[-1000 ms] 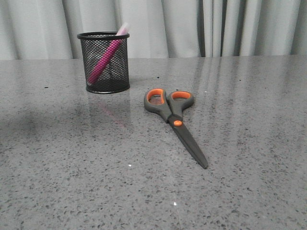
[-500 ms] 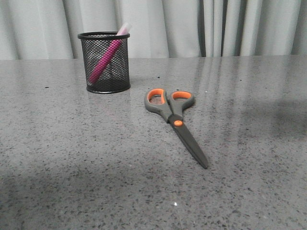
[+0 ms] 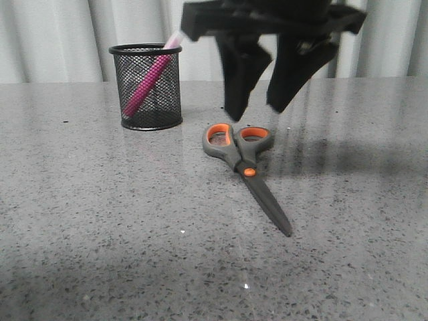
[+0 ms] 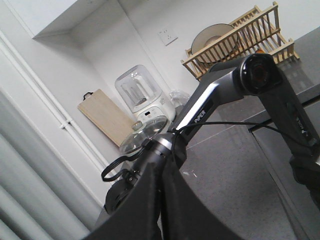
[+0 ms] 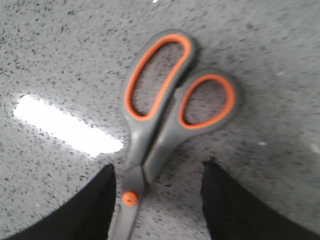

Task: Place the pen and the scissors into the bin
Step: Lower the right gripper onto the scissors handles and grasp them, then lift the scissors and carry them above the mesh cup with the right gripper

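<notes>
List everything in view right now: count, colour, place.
scissors: 1, dark grey with orange-lined loops, flat on the table, blades closed, pointing toward the camera
pen: 1, magenta-pink, leaning inside the bin
bin: 1, black mesh, upright, back left of the scissors
table: 1, grey speckled
curtain: pale grey, behind the table
right gripper: 1, black, open, above the scissors' loops, apart from them
left gripper: 1, black, shut, off the table, aimed at the room

Right tool (image 3: 261,107): matte black body across the upper centre of the front view, ending in two broad, tapering black fingers (image 3: 237,77). Left tool (image 4: 162,220): black fingers pressed together, lower centre. Silver-grey and black arm (image 4: 235,85), lettered "PiPER", trailing a thin black cable (image 4: 225,125).
</notes>
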Tool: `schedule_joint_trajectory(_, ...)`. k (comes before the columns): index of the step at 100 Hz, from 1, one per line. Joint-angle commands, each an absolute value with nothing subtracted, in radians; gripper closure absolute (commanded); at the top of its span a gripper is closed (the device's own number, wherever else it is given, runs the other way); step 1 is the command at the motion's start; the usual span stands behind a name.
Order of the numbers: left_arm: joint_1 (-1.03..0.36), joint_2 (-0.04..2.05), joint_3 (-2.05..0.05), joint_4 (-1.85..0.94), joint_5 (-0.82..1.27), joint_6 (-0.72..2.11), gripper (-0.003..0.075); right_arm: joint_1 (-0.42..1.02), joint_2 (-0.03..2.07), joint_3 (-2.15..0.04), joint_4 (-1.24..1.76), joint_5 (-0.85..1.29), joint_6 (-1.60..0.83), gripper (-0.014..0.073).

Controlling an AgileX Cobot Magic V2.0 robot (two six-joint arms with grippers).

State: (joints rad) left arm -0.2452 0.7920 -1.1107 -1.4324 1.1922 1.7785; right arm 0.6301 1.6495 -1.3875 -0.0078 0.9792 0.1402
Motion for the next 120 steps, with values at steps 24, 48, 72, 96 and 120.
schedule_joint_trajectory(24, -0.365, 0.790, -1.129, -1.405, 1.131, 1.765, 0.0739, 0.629, 1.704, -1.424, 0.013, 0.949, 0.193, 0.0233)
schedule_joint_trajectory(48, -0.417, 0.790, -1.129, -1.368, 1.117, 1.765, 0.0739, 0.629, 1.759, -1.424, 0.049, 0.948, 0.200, 0.0233)
schedule_joint_trajectory(72, -0.435, 0.790, -1.129, -1.342, 1.108, 1.760, 0.0739, 0.629, 1.798, -1.424, 0.050, 0.972, 0.202, 0.0482)
schedule_joint_trajectory(96, -0.435, 0.738, -1.129, -1.101, 0.965, 1.575, 0.0739, 0.629, 1.738, -1.435, -0.039, 0.958, 0.202, 0.0653)
schedule_joint_trajectory(120, -0.435, 0.644, -1.129, -1.005, 0.924, 1.522, 0.0739, 0.629, 1.523, -1.505, -0.057, 0.690, 0.202, 0.0653)
